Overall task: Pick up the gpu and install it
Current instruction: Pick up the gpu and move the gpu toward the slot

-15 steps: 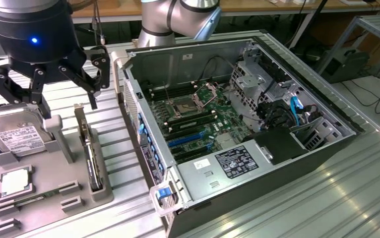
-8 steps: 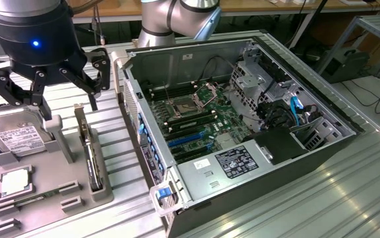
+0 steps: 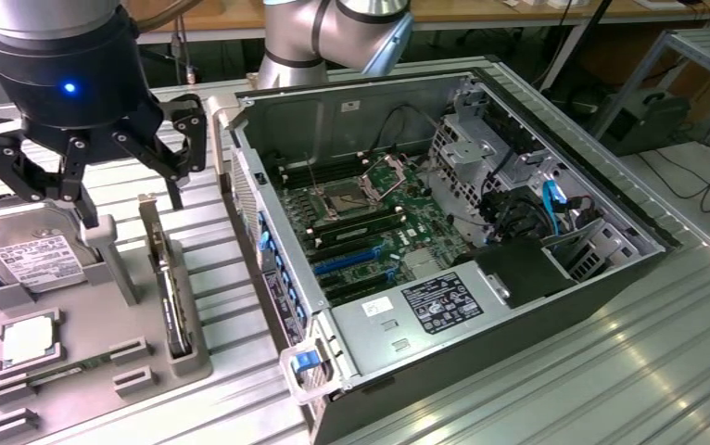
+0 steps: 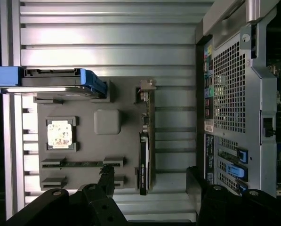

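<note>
Nothing of the task is seen to be done: the gpu [image 3: 172, 295] is found standing on edge in the grey tray [image 3: 83, 366], at the exterior view's left beside the open computer case [image 3: 368, 85], while the gripper [image 3: 107, 199] is held wide open and empty above the tray.

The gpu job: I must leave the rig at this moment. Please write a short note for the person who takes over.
Gripper: open, holds nothing, hangs above the grey holder. In the wrist view its fingers stand on either side of the gpu's end.
Gpu: on edge in its slot of the holder, untouched, beside the open computer case.
Done: nothing on the gpu yet.
Left: the pick-up and the install in the case.
</note>
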`<state>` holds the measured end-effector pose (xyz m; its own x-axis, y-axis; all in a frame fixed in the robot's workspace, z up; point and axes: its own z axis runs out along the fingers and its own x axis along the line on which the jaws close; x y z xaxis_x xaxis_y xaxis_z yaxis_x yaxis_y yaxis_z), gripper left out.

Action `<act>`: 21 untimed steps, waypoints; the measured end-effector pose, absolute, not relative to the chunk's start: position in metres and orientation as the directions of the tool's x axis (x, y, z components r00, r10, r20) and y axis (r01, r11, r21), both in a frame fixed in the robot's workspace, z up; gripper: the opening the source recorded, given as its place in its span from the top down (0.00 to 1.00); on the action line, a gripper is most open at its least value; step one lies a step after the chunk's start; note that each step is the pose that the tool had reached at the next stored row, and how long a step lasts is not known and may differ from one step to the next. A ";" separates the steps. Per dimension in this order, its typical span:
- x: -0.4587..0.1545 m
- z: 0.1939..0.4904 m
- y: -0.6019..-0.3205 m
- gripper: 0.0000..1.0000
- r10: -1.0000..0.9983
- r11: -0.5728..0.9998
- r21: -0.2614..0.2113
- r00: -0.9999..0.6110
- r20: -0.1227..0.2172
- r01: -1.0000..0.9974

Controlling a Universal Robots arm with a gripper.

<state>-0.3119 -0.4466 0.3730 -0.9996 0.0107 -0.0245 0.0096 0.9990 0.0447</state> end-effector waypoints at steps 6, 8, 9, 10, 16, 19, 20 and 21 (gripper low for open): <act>-0.312 0.367 -0.447 0.28 0.011 0.999 0.045 -1.000 -0.024 0.010; -0.312 0.366 -0.447 0.28 0.011 0.999 0.045 -1.000 -0.025 0.010; -0.312 0.365 -0.447 0.28 0.011 0.999 0.045 -1.000 -0.025 0.010; -0.312 0.364 -0.447 0.28 0.011 0.999 0.045 -1.000 -0.024 0.010; -0.312 0.360 -0.447 0.28 0.011 0.999 0.045 -1.000 -0.025 0.010; -0.312 0.358 -0.447 0.28 0.011 0.999 0.045 -1.000 -0.024 0.010; -0.312 0.358 -0.447 0.28 0.011 0.999 0.045 -1.000 -0.025 0.010; -0.312 0.357 -0.447 0.28 0.011 0.999 0.045 -1.000 -0.025 0.010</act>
